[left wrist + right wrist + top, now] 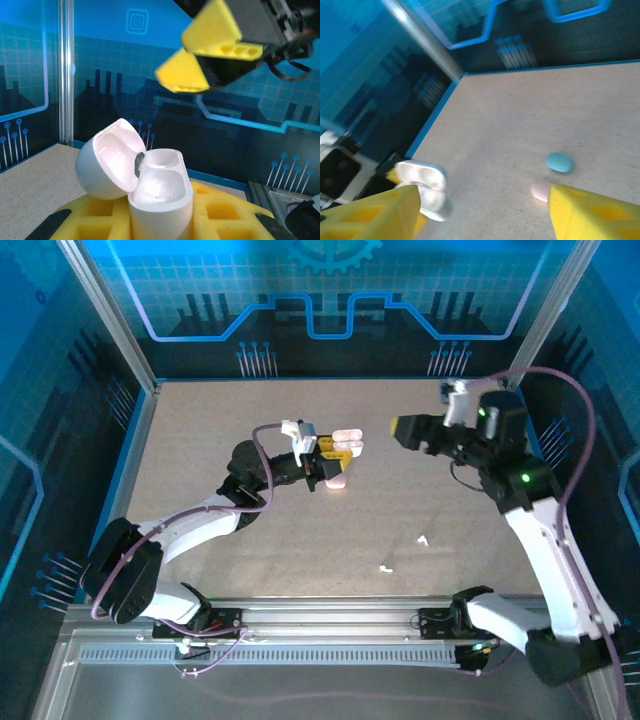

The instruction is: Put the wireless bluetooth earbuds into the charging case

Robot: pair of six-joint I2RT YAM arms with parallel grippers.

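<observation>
The left gripper is clamped on the lower body of the white charging case and holds it up off the table near the middle. The case's lid is swung open to the left and both wells are bare and facing up. The case looks like rigid, glossy plastic with a loose hinge, so gripping it by the body below the rim seems right, since that leaves the wells free. Further right, a white earbud and a second earbud lie on the table toward the near edge, well apart from the case and from both grippers. They are too small to make out their shape. I judge them very light, hard and smooth, so they are likely to skid, roll or pop out of a pinch. The surest hold is probably low against the table and across the thicker rounded part, with a gentle squeeze that leaves the tip free to enter a well. The right gripper hovers just beside and above the open case, with its yellow fingers spread apart and nothing between them.
</observation>
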